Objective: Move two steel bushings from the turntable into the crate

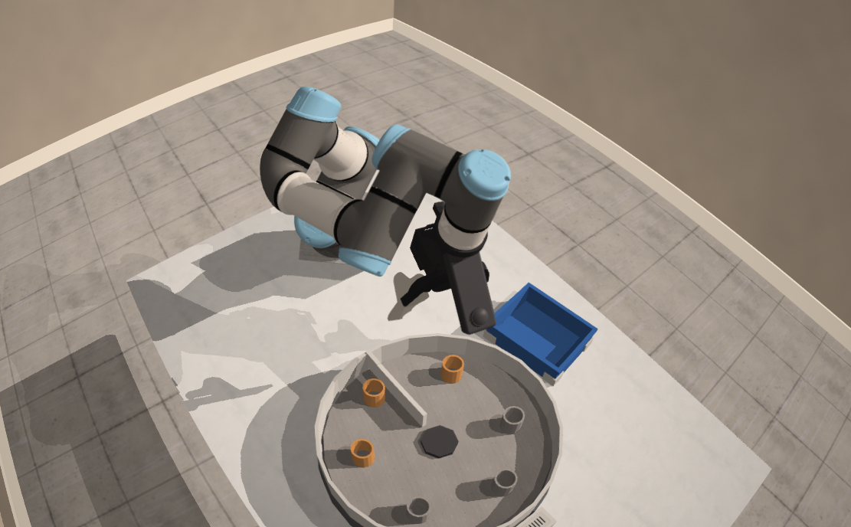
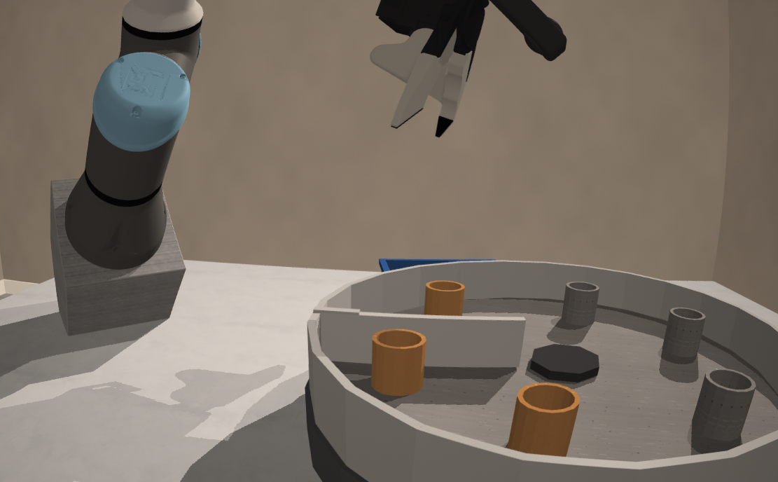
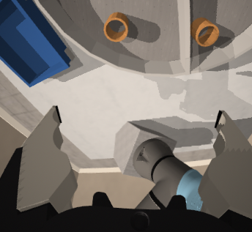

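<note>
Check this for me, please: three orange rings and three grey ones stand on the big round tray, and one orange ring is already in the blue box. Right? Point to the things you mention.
Not quite: the blue open-topped box (image 1: 525, 335) (image 3: 40, 50) holds no orange ring, as the top view shows. Three orange and three grey rings do stand on the tray.

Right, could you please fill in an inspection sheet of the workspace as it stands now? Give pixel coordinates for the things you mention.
Surface: white table top with shadows across it; no damage seen.
Job's things: three grey bushings (image 1: 513, 427) (image 2: 580, 308) upright on the walled turntable (image 1: 550, 451) (image 2: 631, 460) (image 3: 146, 67); the blue crate (image 1: 510, 351) (image 3: 55, 69) beside it has no bushing in its visible part.
Clutter: three orange bushings (image 1: 453, 376) (image 2: 398, 368) (image 3: 116, 36), also on the turntable, one across the divider (image 1: 394, 386) (image 2: 424, 341) (image 3: 184, 24) from the other two.
Gripper: tool (image 2: 415, 132) (image 3: 137, 109) open, raised, holding nothing.
Cables: nothing seen.
Surroundings: tiled floor, plain brown walls.
</note>
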`<action>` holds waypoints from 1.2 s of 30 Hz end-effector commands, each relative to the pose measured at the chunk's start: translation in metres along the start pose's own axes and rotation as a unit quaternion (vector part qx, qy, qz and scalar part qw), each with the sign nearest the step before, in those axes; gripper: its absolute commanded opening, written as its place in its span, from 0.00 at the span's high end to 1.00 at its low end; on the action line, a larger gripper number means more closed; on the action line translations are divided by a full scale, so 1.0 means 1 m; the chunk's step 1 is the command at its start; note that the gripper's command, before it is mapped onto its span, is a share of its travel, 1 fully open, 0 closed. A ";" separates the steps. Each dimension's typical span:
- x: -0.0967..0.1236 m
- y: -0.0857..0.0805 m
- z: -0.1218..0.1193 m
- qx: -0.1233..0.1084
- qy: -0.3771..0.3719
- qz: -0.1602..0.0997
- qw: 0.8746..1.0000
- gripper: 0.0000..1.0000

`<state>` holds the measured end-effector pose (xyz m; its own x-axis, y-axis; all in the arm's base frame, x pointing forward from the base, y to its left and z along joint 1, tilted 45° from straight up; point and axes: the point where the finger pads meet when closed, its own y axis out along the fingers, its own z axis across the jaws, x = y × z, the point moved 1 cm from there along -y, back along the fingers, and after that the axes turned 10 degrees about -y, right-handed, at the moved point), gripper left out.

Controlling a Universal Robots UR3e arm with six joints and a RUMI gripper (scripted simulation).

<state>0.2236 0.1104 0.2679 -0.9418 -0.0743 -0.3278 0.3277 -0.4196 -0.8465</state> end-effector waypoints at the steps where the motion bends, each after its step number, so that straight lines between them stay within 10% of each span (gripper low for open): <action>1: -0.008 0.000 0.026 -0.023 0.134 0.030 0.990 0.00; 13: -0.012 -0.002 0.070 -0.046 0.359 0.065 0.930 0.00; 19: -0.010 -0.005 0.097 -0.063 0.506 0.097 0.855 0.00; 25: -0.007 -0.007 0.113 -0.071 0.577 0.114 0.806 0.00; 36: -0.006 -0.009 0.120 -0.074 0.607 0.123 0.782 0.00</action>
<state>0.2178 0.0078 0.3256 -0.1387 0.8071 -0.5739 0.5680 -0.4099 -0.7137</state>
